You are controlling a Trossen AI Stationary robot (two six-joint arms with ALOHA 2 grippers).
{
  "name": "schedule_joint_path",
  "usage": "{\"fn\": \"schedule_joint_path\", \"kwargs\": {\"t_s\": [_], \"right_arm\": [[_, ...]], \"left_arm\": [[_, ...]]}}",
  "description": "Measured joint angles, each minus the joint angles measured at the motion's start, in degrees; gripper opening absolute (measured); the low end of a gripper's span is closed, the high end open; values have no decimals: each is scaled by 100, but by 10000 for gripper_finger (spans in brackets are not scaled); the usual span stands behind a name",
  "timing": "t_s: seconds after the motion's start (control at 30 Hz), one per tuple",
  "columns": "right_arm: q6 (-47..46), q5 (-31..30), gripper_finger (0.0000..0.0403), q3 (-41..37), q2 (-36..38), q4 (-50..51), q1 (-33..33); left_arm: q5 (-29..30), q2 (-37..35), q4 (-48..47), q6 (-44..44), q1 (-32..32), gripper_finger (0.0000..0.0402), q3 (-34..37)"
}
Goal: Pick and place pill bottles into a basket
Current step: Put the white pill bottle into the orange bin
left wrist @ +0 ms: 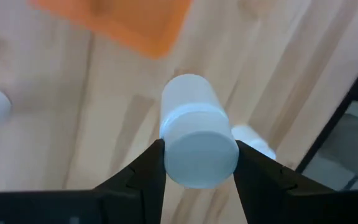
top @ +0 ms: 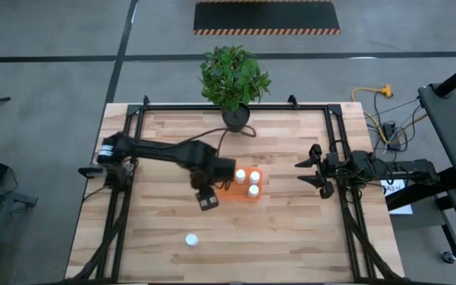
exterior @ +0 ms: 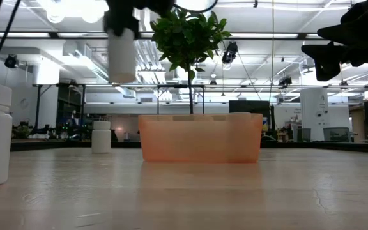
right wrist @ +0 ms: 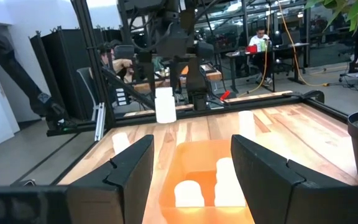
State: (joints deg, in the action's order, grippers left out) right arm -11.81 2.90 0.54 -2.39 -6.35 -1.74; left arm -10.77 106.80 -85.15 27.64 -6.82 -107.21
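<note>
**Left tool carrying a bottle beside the basket**

The left tool (left wrist: pixel 197 163) is clamped on a pill bottle (left wrist: pixel 194 134), held clear above the worktop (top: pixel 291 229) just beside the basket (top: pixel 246 194), presumably for transfer over its rim. The bottle is a plain white cylinder with a white cap. Three bottles already sit in the orange basket; another bottle (top: pixel 191 239) stands apart near the front edge. The right tool (top: pixel 324 175) waits partly open and empty at the right side.

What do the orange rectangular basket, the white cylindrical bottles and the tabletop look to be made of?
The orange rectangular basket seems thin matte plastic: light glows through its wall. The white cylindrical bottle held by the left gripper looks like smooth opaque plastic with a seamed cap. The tabletop appears pale wood, with grain and plank joints.
</note>
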Motion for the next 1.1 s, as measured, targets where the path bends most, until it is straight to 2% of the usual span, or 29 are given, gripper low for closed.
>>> {"fn": "schedule_joint_path", "kwargs": {"t_s": [0.3,0.47,0.87,1.1], "right_arm": [[-5,-2,203,0,0,9,0],[-7,0,203,0,0,15,-2],[-7,1,203,0,-4,12,0],[-11,2,203,0,-2,14,-1]], "left_arm": [[67,1125,-510,-436,189,141,-1713],[62,1505,-477,-608,216,141,-2229],[102,1805,-437,-896,499,141,-2316],[110,1854,115,-879,632,141,-2305]]}}
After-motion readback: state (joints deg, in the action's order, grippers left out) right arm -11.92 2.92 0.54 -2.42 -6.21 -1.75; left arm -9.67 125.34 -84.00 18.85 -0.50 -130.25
